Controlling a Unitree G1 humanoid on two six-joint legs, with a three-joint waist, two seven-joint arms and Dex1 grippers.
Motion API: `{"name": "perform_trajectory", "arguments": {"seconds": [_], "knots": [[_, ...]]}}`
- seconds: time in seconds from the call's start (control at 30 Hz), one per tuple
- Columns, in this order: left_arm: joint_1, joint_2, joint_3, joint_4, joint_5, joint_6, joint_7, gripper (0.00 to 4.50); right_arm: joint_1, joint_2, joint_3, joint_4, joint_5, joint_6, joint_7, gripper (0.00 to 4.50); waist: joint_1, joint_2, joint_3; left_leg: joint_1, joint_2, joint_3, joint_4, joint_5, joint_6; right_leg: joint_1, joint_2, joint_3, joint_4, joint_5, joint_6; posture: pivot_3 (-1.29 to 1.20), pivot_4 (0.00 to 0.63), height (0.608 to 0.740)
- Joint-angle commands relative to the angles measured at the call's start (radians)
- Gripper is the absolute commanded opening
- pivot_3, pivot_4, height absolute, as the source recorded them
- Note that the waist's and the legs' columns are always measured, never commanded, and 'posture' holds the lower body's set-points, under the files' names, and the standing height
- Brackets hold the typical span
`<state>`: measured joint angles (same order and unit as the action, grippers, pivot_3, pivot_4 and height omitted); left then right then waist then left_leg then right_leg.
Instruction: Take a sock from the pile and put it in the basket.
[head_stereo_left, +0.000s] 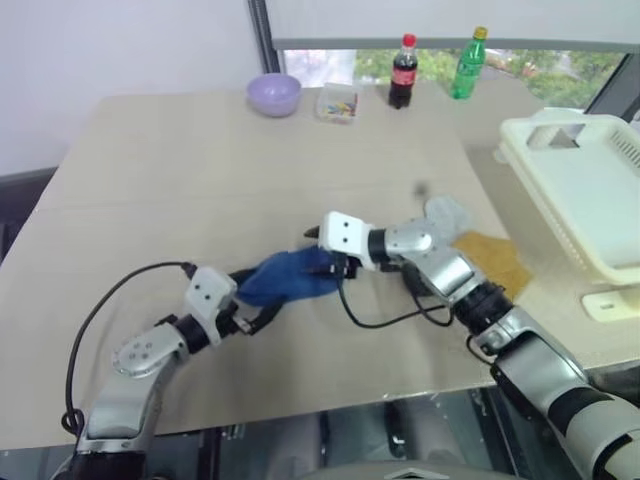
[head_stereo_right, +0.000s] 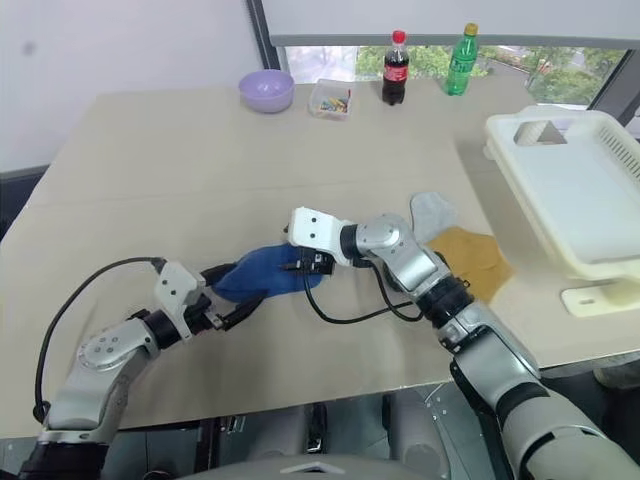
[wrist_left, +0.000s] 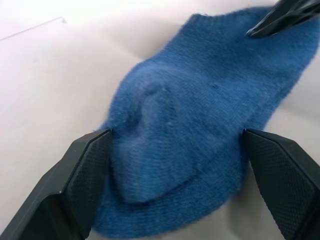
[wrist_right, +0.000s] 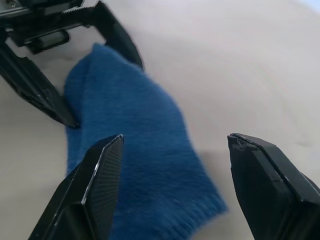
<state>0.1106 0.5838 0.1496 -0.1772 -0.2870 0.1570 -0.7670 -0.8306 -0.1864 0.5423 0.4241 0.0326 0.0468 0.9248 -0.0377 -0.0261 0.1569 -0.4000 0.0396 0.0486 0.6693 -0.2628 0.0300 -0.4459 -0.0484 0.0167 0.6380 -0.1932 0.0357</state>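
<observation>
Jaws of both grippers stand open and empty. The blue sock lies flat on the tabletop, long axis running between the left gripper and right gripper. Its toe end sits between the left jaws; the right gripper hangs over its cuff end. The basket stands well apart, on the right arm's side.

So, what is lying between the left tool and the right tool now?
The blue sock lies flat on the table between the open left tool and the open right tool, seen in both eye views.
</observation>
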Motion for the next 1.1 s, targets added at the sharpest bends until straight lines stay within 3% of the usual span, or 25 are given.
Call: {"name": "perform_trajectory", "arguments": {"seconds": [0.03,0.27,0.5,0.6,0.77,0.93,1.1], "knots": [[-0.036,0.001,-0.03,0.047,0.014,-0.063,-0.038,4.44,-0.015,0.01,-0.013,0.067,-0.01,-0.051,0.074,3.38,0.003,0.0,0.0,0.0,0.0,0.0,0.0,0.0,0.0,0.0,0.0,0.0,0.0,0.0,0.0,0.0,0.15,0.74],[-0.143,0.009,-0.064,0.175,0.035,-0.162,-0.105,4.44,-0.005,0.014,-0.025,0.185,-0.066,0.017,0.08,3.38,0.003,0.0,0.0,0.002,-0.001,0.001,0.001,0.0,0.0,0.001,-0.001,0.0,0.002,0.0,0.0,0.0,0.15,0.74],[-0.195,0.054,0.025,0.224,-0.004,-0.216,-0.107,4.44,0.015,-0.011,-0.025,0.194,-0.101,0.099,0.072,3.38,0.005,0.001,-0.001,0.003,-0.001,0.0,0.001,0.001,-0.001,0.002,0.0,-0.001,0.003,0.0,0.0,0.0,0.15,0.74],[-0.235,0.044,0.077,0.266,0.018,-0.23,-0.019,4.44,0.025,-0.013,-0.028,0.182,-0.104,0.112,0.071,3.38,0.009,0.0,-0.001,0.003,-0.001,0.0,0.002,0.001,-0.001,0.002,-0.001,-0.001,0.003,0.0,0.0,0.0,0.15,0.74],[-0.245,0.065,0.093,0.32,0.037,-0.117,0.043,4.44,0.036,-0.018,-0.032,0.166,-0.109,0.124,0.068,3.38,0.01,0.001,-0.001,0.004,-0.001,0.0,0.002,0.002,-0.002,0.003,-0.001,-0.001,0.004,0.0,0.0,0.0,0.15,0.74],[-0.227,0.08,0.016,0.322,0.094,-0.005,0.045,4.44,0.038,-0.023,-0.032,0.163,-0.116,0.125,0.066,3.38,0.015,0.0,-0.002,0.004,-0.001,0.0,0.002,0.002,-0.002,0.004,-0.001,-0.001,0.003,0.0,0.0,0.0,0.15,0.74],[-0.21,0.094,-0.012,0.238,-0.005,0.234,-0.023,4.44,0.04,-0.022,-0.037,0.161,-0.122,0.127,0.063,3.38,0.021,0.003,-0.004,0.011,-0.001,0.0,0.002,0.001,-0.002,0.009,-0.001,-0.001,0.003,-0.001,0.001,0.0,0.15,0.74]]}}
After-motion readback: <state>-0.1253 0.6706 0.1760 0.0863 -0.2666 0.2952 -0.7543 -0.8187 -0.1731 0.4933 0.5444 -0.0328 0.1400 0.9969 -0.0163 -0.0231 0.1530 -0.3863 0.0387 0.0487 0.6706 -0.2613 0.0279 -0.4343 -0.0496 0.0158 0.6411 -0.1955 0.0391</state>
